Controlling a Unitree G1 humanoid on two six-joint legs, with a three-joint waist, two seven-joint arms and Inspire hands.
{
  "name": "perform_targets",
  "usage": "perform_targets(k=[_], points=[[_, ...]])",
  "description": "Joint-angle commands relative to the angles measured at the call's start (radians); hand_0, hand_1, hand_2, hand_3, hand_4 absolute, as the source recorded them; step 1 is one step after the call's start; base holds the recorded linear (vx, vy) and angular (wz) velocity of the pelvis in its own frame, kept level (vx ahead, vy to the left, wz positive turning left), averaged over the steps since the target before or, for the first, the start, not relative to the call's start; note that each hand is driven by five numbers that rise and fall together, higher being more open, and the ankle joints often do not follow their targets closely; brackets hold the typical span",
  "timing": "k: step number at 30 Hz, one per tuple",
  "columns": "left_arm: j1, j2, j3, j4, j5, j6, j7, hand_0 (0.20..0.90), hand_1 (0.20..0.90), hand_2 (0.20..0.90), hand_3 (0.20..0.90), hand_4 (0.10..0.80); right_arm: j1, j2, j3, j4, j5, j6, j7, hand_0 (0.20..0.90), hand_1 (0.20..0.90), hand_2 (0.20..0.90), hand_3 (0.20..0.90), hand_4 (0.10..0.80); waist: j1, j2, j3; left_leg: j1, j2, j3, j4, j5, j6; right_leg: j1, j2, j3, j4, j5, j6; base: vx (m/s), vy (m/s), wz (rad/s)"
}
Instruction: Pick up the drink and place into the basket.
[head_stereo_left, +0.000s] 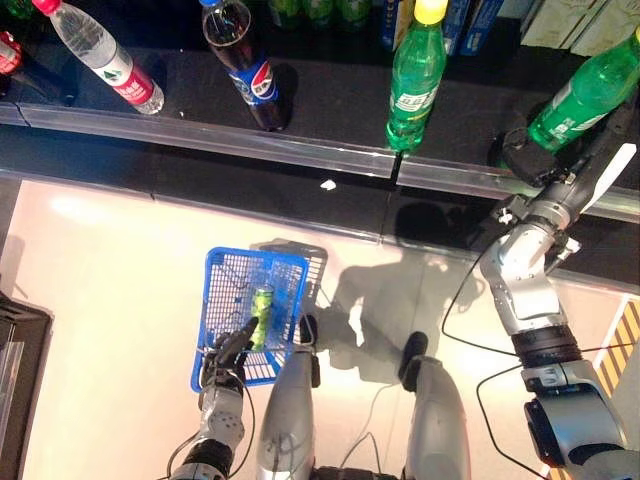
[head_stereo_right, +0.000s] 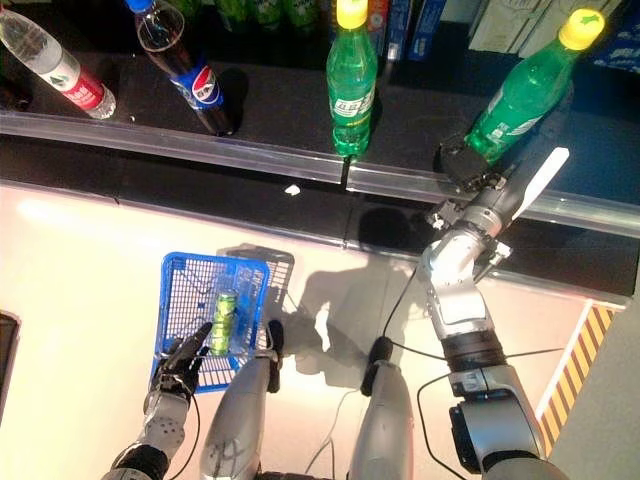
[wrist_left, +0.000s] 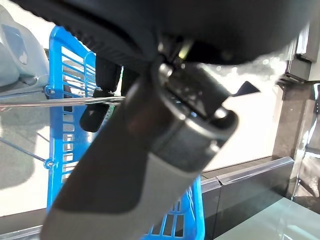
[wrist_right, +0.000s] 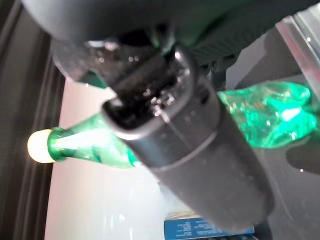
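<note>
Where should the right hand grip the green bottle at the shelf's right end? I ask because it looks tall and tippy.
Probably low on the body of the green bottle, below the yellow cap, coming from the shelf's front edge. The right hand is already at its base; the narrow neck offers less hold.

The right robot hand (head_stereo_right: 470, 160) sits at the base of a green bottle (head_stereo_right: 520, 95), its fingers hidden behind the bottle and wrist, so the grip is unreadable. In the left wrist view the left robot hand (wrist_left: 165, 125) blocks most of the blue basket (wrist_left: 62, 130). A water bottle (head_stereo_left: 100, 50) is cut off by the frame's top edge.
</note>
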Motion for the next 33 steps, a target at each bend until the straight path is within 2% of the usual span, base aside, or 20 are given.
perform_targets(k=[1, 13, 14, 15, 16, 25, 33], points=[[0.091, 0.036, -0.085, -0.022, 0.010, 0.009, -0.006, 0.300, 0.300, 0.300, 0.200, 0.100, -0.171, -0.121, -0.042, -0.006, 0.004, -0.075, -0.034, 0.900, 0.900, 0.900, 0.900, 0.800, 0.011, -0.014, -0.006, -0.039, -0.011, -0.076, 0.023, 0.083, 0.027, 0.029, -0.006, -0.006, -0.062, 0.056, -0.018, 0.000, 0.000, 0.00], [0.076, 0.042, -0.116, -0.028, -0.006, 0.014, -0.013, 0.300, 0.300, 0.300, 0.200, 0.100, -0.300, -0.174, -0.028, 0.160, 0.072, -0.089, -0.052, 0.900, 0.900, 0.900, 0.900, 0.800, 0.027, 0.010, -0.006, -0.046, -0.024, -0.074, 0.004, 0.084, 0.031, 0.013, -0.013, -0.017, -0.060, 0.052, -0.023, -0.005, 0.002, 0.03], [0.076, 0.046, -0.118, -0.027, -0.010, 0.015, -0.017, 0.300, 0.300, 0.300, 0.200, 0.100, -0.317, -0.183, -0.021, 0.181, 0.084, -0.093, -0.049, 0.853, 0.853, 0.853, 0.845, 0.745, 0.029, 0.013, -0.006, -0.047, -0.025, -0.073, 0.006, 0.084, 0.030, 0.014, -0.014, -0.019, -0.060, 0.051, -0.024, -0.011, 0.004, 0.03], [0.075, 0.048, -0.120, -0.027, -0.013, 0.015, -0.018, 0.300, 0.300, 0.300, 0.200, 0.100, -0.338, -0.193, -0.013, 0.207, 0.095, -0.098, -0.042, 0.528, 0.528, 0.528, 0.466, 0.366, 0.033, 0.015, -0.006, -0.048, -0.027, -0.073, 0.006, 0.082, 0.031, 0.013, -0.014, -0.021, -0.057, 0.049, -0.026, 0.000, 0.000, 0.00], [0.074, 0.051, -0.120, -0.025, -0.013, 0.018, -0.021, 0.300, 0.300, 0.300, 0.200, 0.100, -0.354, -0.198, -0.008, 0.221, 0.098, -0.099, -0.040, 0.300, 0.300, 0.300, 0.200, 0.100, 0.035, 0.016, -0.006, -0.048, -0.028, -0.074, 0.007, 0.081, 0.032, 0.012, -0.015, -0.021, -0.054, 0.048, -0.026, 0.000, 0.000, 0.00], [0.079, 0.061, -0.121, -0.033, -0.030, 0.012, -0.030, 0.300, 0.300, 0.300, 0.200, 0.100, -0.402, -0.231, 0.012, 0.237, 0.099, -0.103, -0.023, 0.300, 0.300, 0.300, 0.200, 0.100, 0.042, 0.015, -0.006, -0.042, -0.034, -0.076, 0.010, 0.077, 0.033, 0.017, -0.013, -0.026, -0.045, 0.039, -0.031, 0.000, 0.000, 0.00], [0.082, 0.081, -0.068, -0.049, -0.051, -0.035, -0.043, 0.300, 0.300, 0.300, 0.200, 0.100, -0.361, -0.238, -0.012, 0.147, 0.086, -0.115, -0.027, 0.300, 0.300, 0.300, 0.200, 0.100, 0.038, 0.006, -0.006, -0.013, -0.032, -0.064, 0.028, 0.065, 0.036, 0.043, -0.014, -0.029, -0.015, 0.014, -0.040, -0.010, 0.008, 0.00]])
